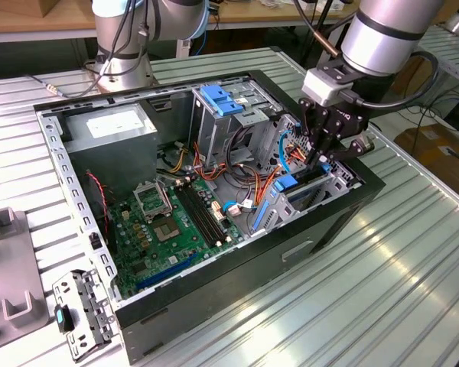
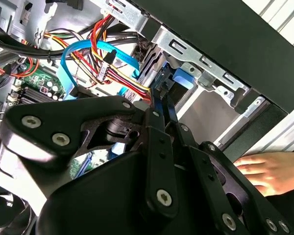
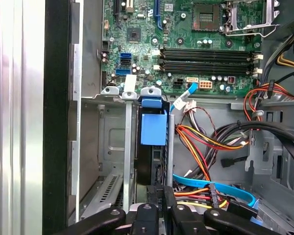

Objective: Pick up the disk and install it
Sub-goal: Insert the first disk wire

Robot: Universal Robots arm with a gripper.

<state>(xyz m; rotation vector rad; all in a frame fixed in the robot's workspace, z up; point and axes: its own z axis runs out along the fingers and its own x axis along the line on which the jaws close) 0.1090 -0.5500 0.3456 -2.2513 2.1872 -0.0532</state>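
The disk stands on edge in the drive bay at the front corner of the open computer case, its blue carrier frame facing up. In the exterior view the disk sits low in that bay on the exterior view's right. My gripper hangs right over it. In both wrist views the fingers come together in a narrow point, gripper and gripper, shut, with the tips at the disk's end next to the blue frame. I cannot tell whether they touch it.
Bundles of coloured cables and a blue ribbon cable crowd the space beside the bay. The motherboard, a drive cage with blue handle and the power supply fill the case. A person's hand rests outside the case wall.
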